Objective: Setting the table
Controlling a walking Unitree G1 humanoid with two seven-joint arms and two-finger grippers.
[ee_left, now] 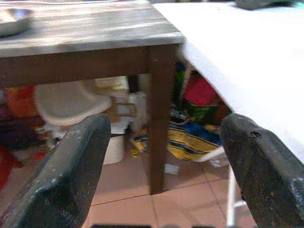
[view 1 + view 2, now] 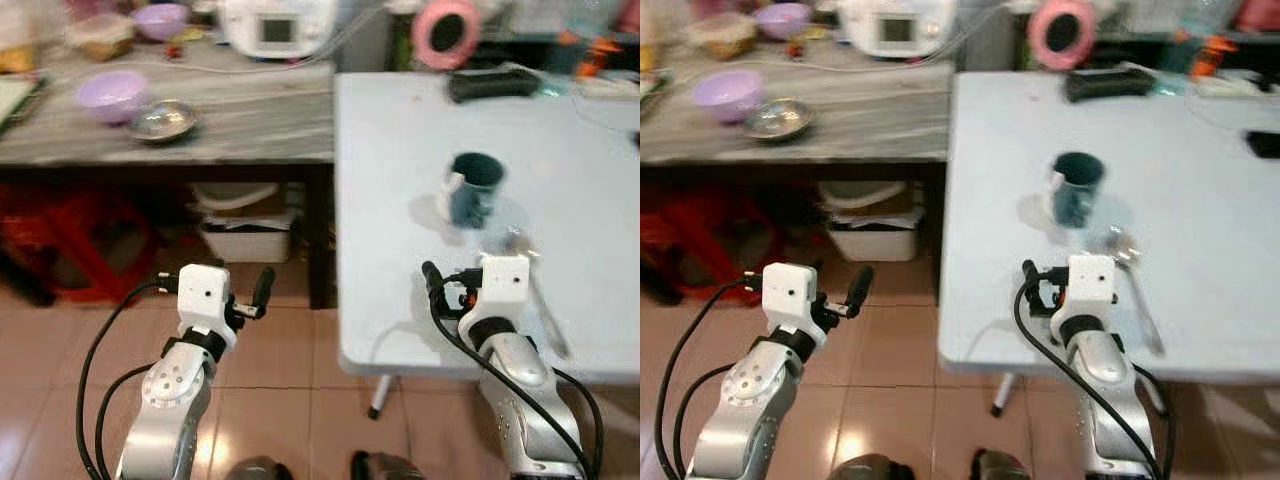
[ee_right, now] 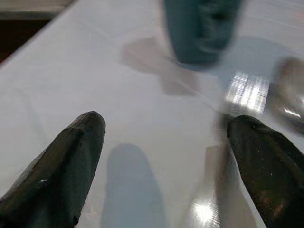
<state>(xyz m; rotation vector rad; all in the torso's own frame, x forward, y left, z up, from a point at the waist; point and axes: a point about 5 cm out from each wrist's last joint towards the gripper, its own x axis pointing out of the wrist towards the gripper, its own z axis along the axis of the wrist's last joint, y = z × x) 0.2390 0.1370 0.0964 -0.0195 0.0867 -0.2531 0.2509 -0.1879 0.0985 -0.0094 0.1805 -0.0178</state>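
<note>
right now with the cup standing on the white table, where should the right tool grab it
Grip the cup across its round body, coming in level from the robot's side. It stands upright with its teal handle toward the robot, so the other walls are free. The right tool is open and already faces it; a spoon lies close on the right, so stay off it.

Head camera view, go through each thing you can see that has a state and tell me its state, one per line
Mug: upright on the white table, nothing gripping it.
Spoon: lying flat just in front of the mug.
Metal bowl: upright on the wooden table.
Purple bowl: upright beside it.
Left pincer: open, empty.
Right pincer: open, empty, over the white table.
</note>
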